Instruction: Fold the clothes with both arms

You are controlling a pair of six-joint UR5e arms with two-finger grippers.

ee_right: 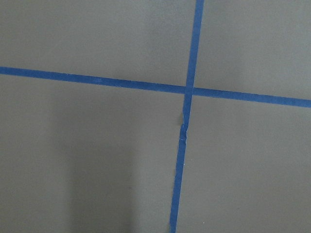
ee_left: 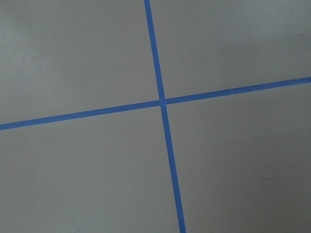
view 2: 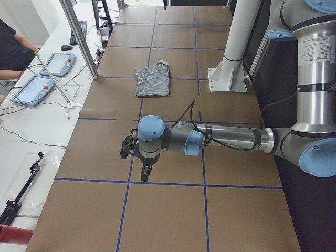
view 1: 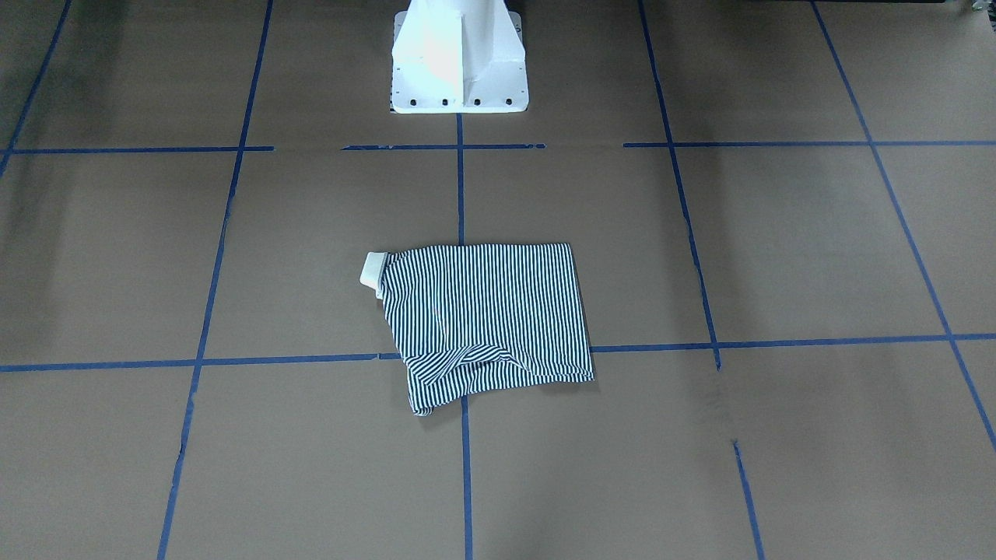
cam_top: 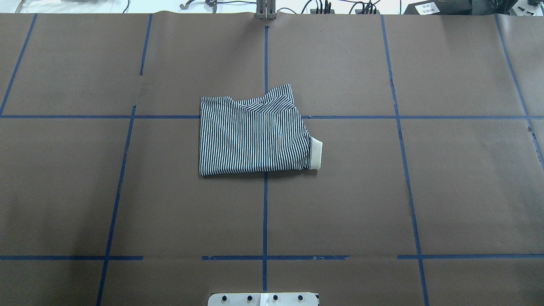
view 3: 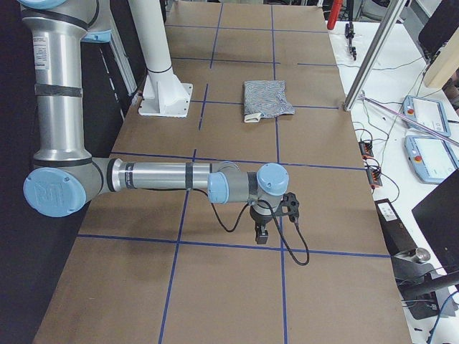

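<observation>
The striped polo shirt (view 1: 486, 319) lies folded into a rough rectangle near the table's middle, with nothing touching it. Its cream collar (cam_top: 315, 153) sticks out on the overhead view's right, and a folded sleeve lies across the far edge. It also shows far off in both side views, shirt (view 2: 153, 80) and shirt (view 3: 267, 98). My left gripper (view 2: 146, 170) hangs over bare table near the left end, far from the shirt. My right gripper (view 3: 262, 235) hangs likewise near the right end. Only the side views show them, so I cannot tell whether either is open or shut.
The white pedestal base (view 1: 459, 70) stands on the near side of the shirt. Blue tape lines (ee_left: 163, 102) grid the brown table cover. Along the far edge lie tablets (view 2: 58, 64), cables and a metal post (view 2: 79, 37), and a person's arm (view 2: 16, 47) shows there.
</observation>
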